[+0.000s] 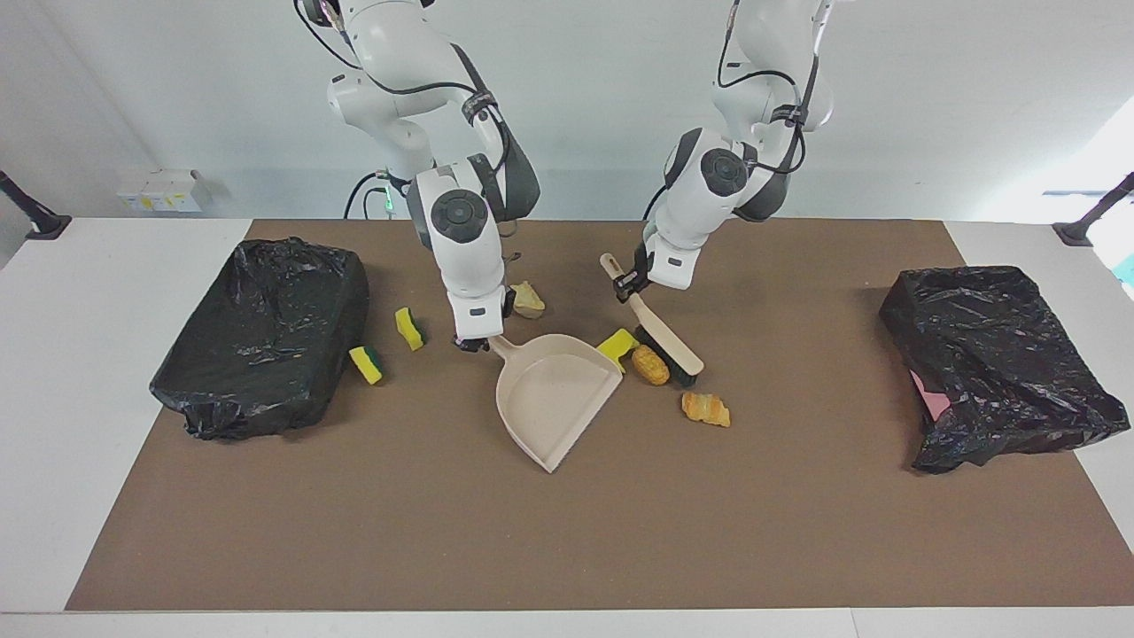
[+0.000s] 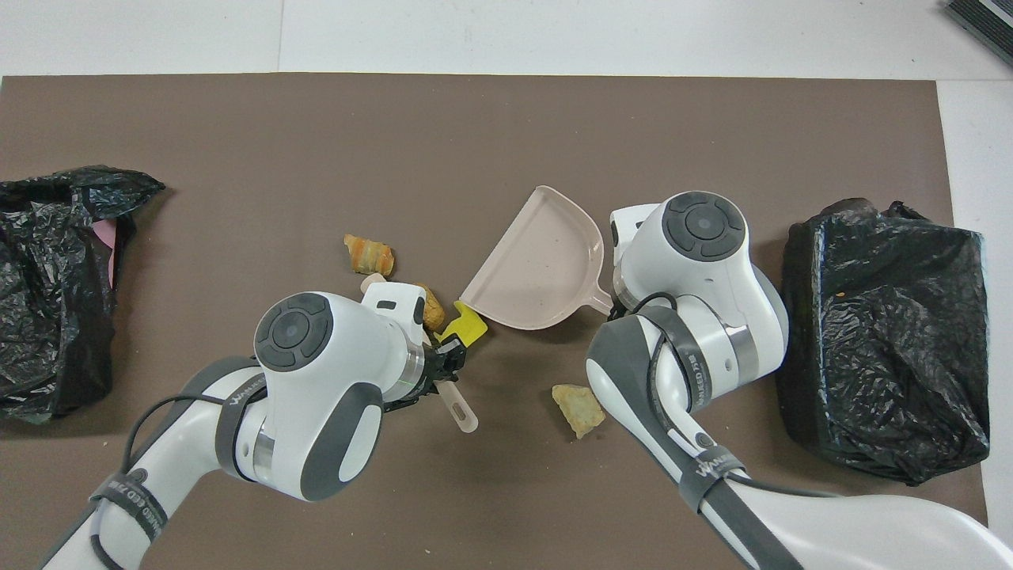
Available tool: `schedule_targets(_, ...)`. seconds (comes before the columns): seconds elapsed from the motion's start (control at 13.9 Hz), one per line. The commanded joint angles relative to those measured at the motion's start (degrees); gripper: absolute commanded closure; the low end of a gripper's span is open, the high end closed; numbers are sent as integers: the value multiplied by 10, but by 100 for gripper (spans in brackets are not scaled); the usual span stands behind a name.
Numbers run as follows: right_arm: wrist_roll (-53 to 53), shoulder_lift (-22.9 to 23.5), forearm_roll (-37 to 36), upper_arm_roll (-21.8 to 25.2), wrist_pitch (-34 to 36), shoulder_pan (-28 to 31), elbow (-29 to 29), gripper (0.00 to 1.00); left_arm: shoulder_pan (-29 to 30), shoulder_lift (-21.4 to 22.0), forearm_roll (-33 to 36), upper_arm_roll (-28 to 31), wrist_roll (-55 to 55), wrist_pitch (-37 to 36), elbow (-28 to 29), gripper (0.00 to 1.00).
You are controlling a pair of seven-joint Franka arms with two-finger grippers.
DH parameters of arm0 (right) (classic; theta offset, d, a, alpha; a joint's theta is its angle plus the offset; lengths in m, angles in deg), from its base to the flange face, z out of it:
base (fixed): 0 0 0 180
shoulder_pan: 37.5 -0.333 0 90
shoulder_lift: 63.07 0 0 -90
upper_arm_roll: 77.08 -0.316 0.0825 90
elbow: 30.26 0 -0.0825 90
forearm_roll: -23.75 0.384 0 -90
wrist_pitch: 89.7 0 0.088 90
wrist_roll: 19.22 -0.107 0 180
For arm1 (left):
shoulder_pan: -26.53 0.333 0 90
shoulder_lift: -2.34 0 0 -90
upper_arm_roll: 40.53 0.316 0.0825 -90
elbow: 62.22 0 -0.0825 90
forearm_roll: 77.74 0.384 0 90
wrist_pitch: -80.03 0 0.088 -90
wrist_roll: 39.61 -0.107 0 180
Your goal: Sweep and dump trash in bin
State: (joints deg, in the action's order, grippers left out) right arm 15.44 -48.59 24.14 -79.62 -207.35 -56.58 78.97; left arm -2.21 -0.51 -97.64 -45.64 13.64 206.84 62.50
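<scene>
Facing view: left end effector is gripping the brush, nudging trash at the dustpan lip, handle clamped by right end effector; next, push it inside.

White counter with brown mat on top. Plain white wall. Small white box by wall. Bright daylight at left arm's end.
</scene>
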Motion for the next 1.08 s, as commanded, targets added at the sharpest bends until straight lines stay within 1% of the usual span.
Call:
schedule_targets(0.0, 70, 4, -20, -5, -8, 16, -10, 100, 45, 0, 53, 5, -38, -79, -47, 100)
schedule_targets(0.07, 91, 7, -28, -5, -8, 17, -17, 100, 58, 3, 53, 5, -73, -95, -53, 100)
schedule_targets(0.22, 151, 13, -43, -5, -20, 24, -23, 100, 86, 3, 55, 5, -128, -98, -54, 100)
schedule_targets(0.36, 243, 15, -44, -5, -35, 33, -23, 100, 117, 0, 56, 5, -189, -96, -55, 100)
schedule_targets(0.43, 288, 17, -44, -4, -42, 38, -23, 100, 133, -4, 71, 5, -222, -94, -58, 100)
schedule_targets(0.5, 314, 18, -44, -4, -48, 43, -23, 100, 152, -8, 100, 5, -253, -99, -70, 100)
schedule_targets(0.72, 332, 17, -55, -4, -46, 47, -17, 100, 192, -26, 150, 5, -340, -116, -96, 100)
schedule_targets(0.79, 332, 16, -55, -4, -46, 46, -16, 100, 194, -37, 165, 5, -356, -122, -103, 100)
schedule_targets(0.86, 332, 16, -55, -4, -46, 46, -16, 100, 190, -39, 169, 4, -368, -128, -99, 100)
schedule_targets(1.0, 332, 17, -55, -5, -46, 47, -13, 100, 163, -43, 170, 2, -371, -146, -88, 100)
